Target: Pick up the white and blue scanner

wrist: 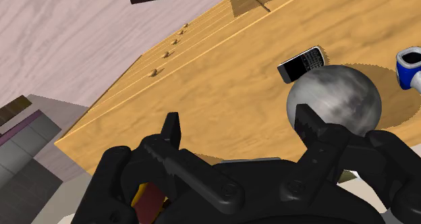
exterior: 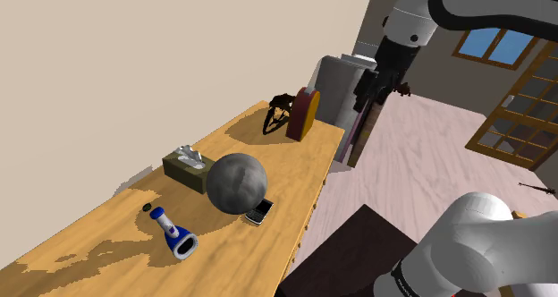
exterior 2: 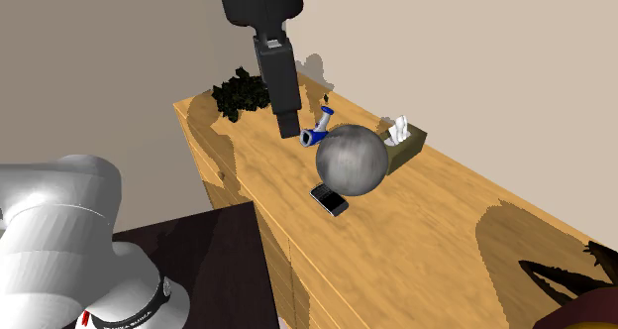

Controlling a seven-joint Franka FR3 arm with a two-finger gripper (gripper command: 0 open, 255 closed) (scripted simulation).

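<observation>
Nothing of the pick is done yet. The gripper (wrist: 236, 118) hangs above the wooden top (exterior: 295, 161) with its two fingers spread apart and nothing between them, well away from its target. The scanner (exterior: 174, 233) lies flat on the wood, untouched, its blue head pointing towards the near edge in the shoulder view. It sits at about eight o'clock of a big grey ball (exterior: 238, 184) and just beside it.

All the work is left, by this reckoning: cross the top, come down over the scanner, close on it and lift. The ball stands between hand and scanner in the wrist view (it could be nudged on the way).

A dark phone (exterior: 260, 212) lies at the ball's five o'clock, close against it, and a tissue box (exterior: 187, 167) at its ten o'clock.

The top is a long pale wooden surface with a row of small knobs (wrist: 162, 61) down its front, set against a plain beige wall. The floor (exterior: 420, 152) is pale wood grain. At three o'clock in the shoulder view stands a glazed door (exterior: 519, 107), with a blue window (exterior: 492, 43) above it.
</observation>
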